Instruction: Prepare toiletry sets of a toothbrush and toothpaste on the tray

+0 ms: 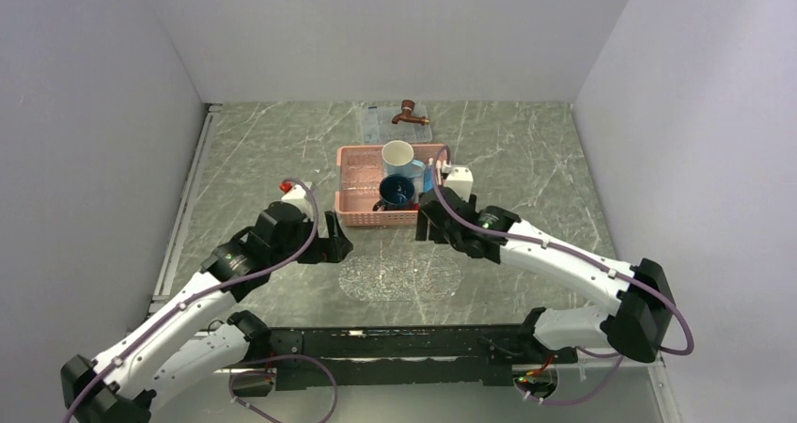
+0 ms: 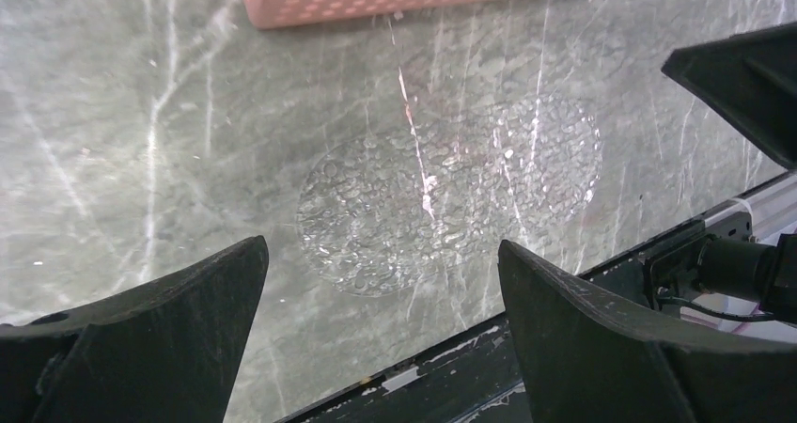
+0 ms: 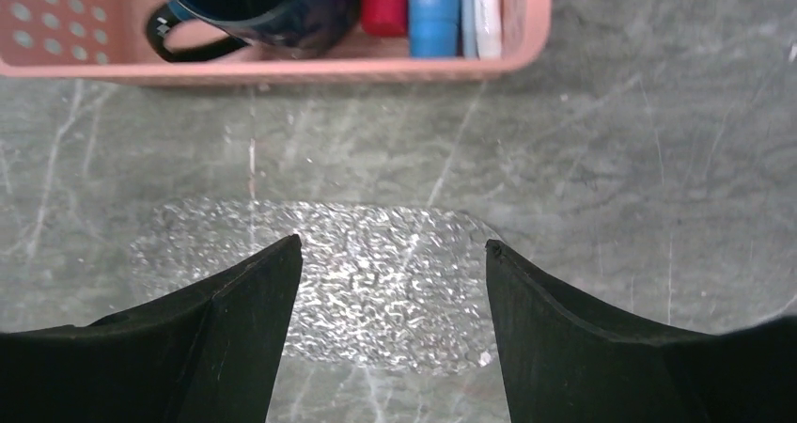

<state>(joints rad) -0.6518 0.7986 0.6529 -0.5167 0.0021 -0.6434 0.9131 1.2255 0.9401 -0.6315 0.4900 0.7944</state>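
A light-blue toothpaste tube and a pale white toothbrush lie at the right end of the pink basket, beside a red-capped item. The small clear rectangular tray sits at the back of the table. My left gripper is open and empty left of the basket's front corner; the left wrist view shows the larger oval tray just beyond its fingers. My right gripper is open and empty just in front of the basket's right end, and in the right wrist view it hangs above a larger oval tray.
The larger clear pebbled oval tray lies near the front edge, between the arms. The basket also holds a dark blue mug and a pale blue-and-white cup. A brown tap-shaped object stands on the small tray.
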